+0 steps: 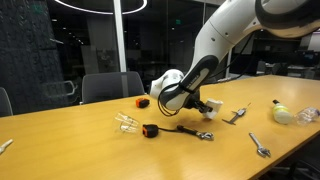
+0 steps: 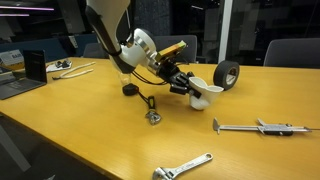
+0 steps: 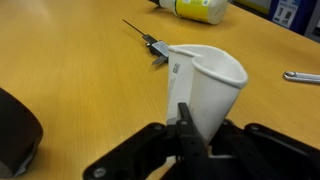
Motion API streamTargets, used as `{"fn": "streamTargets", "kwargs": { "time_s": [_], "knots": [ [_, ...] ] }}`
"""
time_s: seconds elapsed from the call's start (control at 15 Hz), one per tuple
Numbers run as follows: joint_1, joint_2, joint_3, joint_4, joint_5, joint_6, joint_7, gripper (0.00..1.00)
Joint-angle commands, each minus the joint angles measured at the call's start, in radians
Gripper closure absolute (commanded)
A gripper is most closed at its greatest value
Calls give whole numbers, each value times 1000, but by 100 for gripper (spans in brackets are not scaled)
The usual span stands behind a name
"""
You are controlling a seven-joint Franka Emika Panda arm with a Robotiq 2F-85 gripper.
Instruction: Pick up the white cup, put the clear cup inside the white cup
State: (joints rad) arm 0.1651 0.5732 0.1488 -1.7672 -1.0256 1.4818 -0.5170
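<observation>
White cup (image 3: 215, 88) in tool (image 3: 192, 120), wrist view

In the wrist view the gripper (image 3: 192, 125) hides the base of the white cup (image 3: 212, 80). The left edge cuts off a dark rounded thing (image 3: 15, 130), the top edge a yellow bottle (image 3: 200, 8), the right edge a metal tool (image 3: 302, 76). In an exterior view the clear cup (image 1: 127, 122) is too small for detail.
</observation>
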Motion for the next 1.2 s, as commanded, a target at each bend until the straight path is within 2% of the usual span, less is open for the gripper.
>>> {"fn": "streamTargets", "kwargs": {
  "time_s": [0.0,0.07,0.2,0.47,0.67,1.13],
  "knots": [
    [-5,7,8,8,-3,-10,-20,83],
    [-4,9,7,9,-4,-15,-17,59],
    [-2,11,7,10,-4,-19,-18,52],
    [0,14,8,11,-5,-23,-20,20],
    [1,14,9,10,-5,-26,-21,1],
    [-9,-35,27,26,39,-13,-27,0]
  ]
}}
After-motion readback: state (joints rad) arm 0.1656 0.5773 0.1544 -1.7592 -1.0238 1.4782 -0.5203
